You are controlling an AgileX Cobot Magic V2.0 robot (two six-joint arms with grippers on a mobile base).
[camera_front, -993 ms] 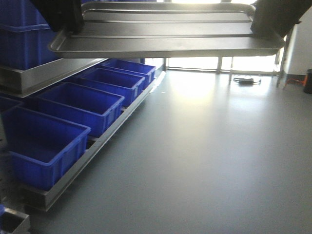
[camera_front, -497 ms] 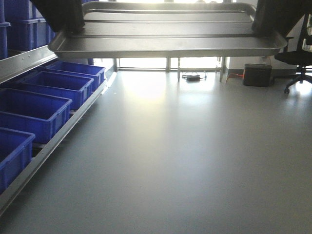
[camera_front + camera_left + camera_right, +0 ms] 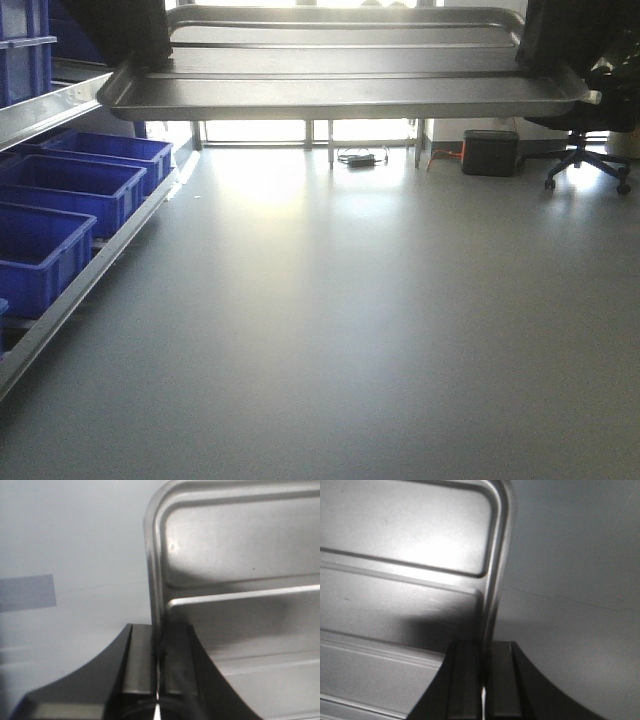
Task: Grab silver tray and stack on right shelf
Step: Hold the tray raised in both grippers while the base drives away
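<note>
The silver tray (image 3: 340,92) hangs level across the top of the front view, held above the grey floor. My left gripper (image 3: 148,55) is shut on its left rim and my right gripper (image 3: 545,55) is shut on its right rim. In the left wrist view the dark fingers of the left gripper (image 3: 159,642) pinch the thin rim of the silver tray (image 3: 240,555) near a rounded corner. The right wrist view shows the right gripper (image 3: 485,655) clamping the opposite rim of the silver tray (image 3: 405,545). The right shelf is out of view.
A steel rack (image 3: 70,295) with several blue bins (image 3: 65,190) runs along the left, with a sloping upper level (image 3: 50,108). At the back are windows, a black box (image 3: 490,152), a cable bundle (image 3: 360,158) and an office chair (image 3: 590,150). Grey floor (image 3: 380,330) stretches ahead.
The whole view has swung to the right: the blue bins slid off to the left, and the black box and chair came in. The tray stays in both grippers.
</note>
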